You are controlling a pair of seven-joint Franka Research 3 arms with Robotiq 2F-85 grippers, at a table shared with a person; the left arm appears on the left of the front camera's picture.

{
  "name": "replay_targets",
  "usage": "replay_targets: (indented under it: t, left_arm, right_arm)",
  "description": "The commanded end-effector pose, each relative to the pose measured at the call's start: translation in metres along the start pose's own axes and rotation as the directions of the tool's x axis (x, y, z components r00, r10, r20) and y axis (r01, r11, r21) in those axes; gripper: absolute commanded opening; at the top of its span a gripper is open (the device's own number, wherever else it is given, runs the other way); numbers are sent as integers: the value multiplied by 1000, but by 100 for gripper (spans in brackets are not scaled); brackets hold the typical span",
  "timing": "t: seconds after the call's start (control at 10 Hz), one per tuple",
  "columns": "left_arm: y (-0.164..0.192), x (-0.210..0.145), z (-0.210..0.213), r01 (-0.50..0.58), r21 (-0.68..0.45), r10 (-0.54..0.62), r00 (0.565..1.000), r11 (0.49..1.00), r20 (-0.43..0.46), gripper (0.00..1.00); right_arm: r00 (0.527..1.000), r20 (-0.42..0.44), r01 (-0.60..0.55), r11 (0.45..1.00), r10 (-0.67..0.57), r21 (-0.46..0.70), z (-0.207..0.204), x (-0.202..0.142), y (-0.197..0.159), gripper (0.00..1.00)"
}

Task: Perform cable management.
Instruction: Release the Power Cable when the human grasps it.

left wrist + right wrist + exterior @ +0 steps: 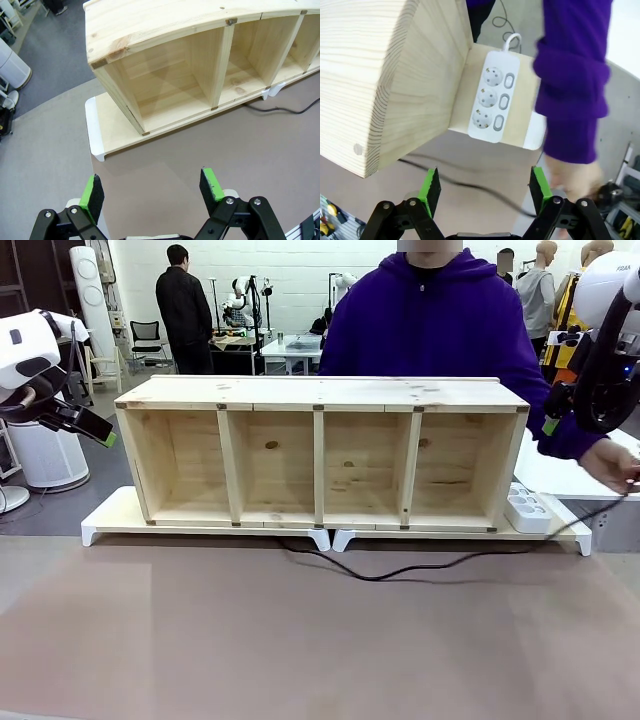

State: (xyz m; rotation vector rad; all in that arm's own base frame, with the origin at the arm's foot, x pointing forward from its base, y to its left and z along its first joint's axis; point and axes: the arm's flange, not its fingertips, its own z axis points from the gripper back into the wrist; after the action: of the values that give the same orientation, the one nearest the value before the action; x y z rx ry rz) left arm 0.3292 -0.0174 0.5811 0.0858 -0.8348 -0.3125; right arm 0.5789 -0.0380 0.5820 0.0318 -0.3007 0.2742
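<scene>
The cable (430, 565) is a thin black cord. It comes out from under the wooden shelf (320, 400) near the middle and curves right across the table to the person's hand (612, 465) at the right edge. My left gripper (105, 435) hangs left of the shelf, above the table. In the left wrist view the left gripper (151, 187) is open and holds nothing, above bare tabletop before the shelf's (165, 45) end compartment. My right gripper (485, 186) is open and holds nothing, above the cable (470, 186) beside the shelf's right end. The person's hand (575, 177) is just beyond it.
A white power strip (528, 508) lies on the wooden riser (560, 532) right of the shelf, and appears again as the power strip (492, 102). A person in a purple sleeve (572, 75) stands behind the shelf. Wide brown tabletop (300, 640) spreads in front.
</scene>
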Motion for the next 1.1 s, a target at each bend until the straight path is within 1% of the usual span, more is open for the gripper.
replay_targets:
  t: [0.0,1.0]
  left_arm:
    - [1,-1,0,-2,2,2,1000,1000,0,100]
    - [1,-1,0,-2,2,2,1000,1000,0,100]
  right_arm:
    - [1000,-4,2,1000,-2,3,0,-1,0,92]
    - [1000,-4,2,1000,-2,3,0,-1,0,92]
